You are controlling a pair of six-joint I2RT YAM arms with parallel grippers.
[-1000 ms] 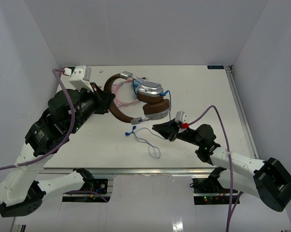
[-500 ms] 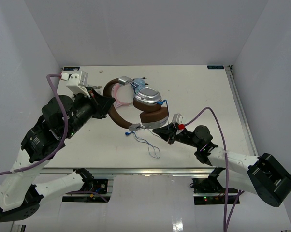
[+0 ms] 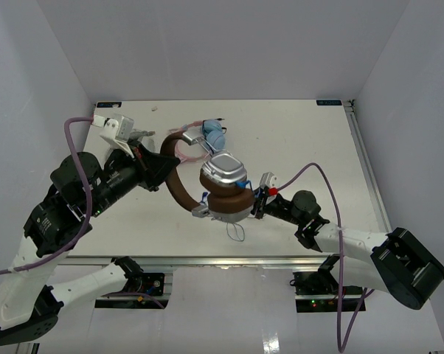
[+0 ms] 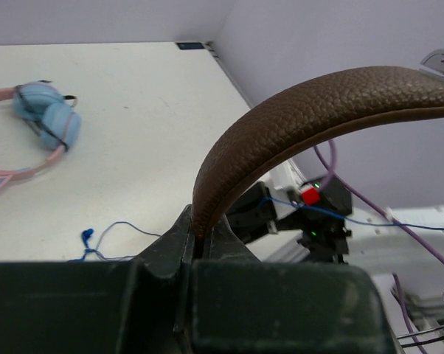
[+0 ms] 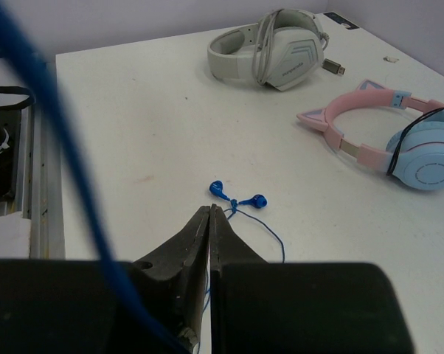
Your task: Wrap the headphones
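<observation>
The headphones (image 3: pixel 223 188) hang in the air over the table's near middle: dark brown headband (image 4: pixel 296 118), silver cup on top, brown pad below. My left gripper (image 3: pixel 168 167) is shut on the headband, which rises out of the jaws in the left wrist view (image 4: pixel 198 240). My right gripper (image 3: pixel 254 208) sits just right of the lower ear pad, partly hidden by it. It is shut (image 5: pixel 209 214) on the thin blue cable (image 5: pixel 56 140). The cable's end with two blue earbud-like tips (image 5: pixel 237 199) lies on the table, and a small loop (image 3: pixel 237 231) lies under the headphones.
The pink cat-ear pair with light blue cups (image 3: pixel 203 136) lies behind the held headphones and shows in both wrist views (image 4: pixel 37 129) (image 5: pixel 388 140). The grey-white pair (image 5: pixel 270 53) lies further off. The table's near edge rail (image 3: pixel 229 259) runs just below the grippers.
</observation>
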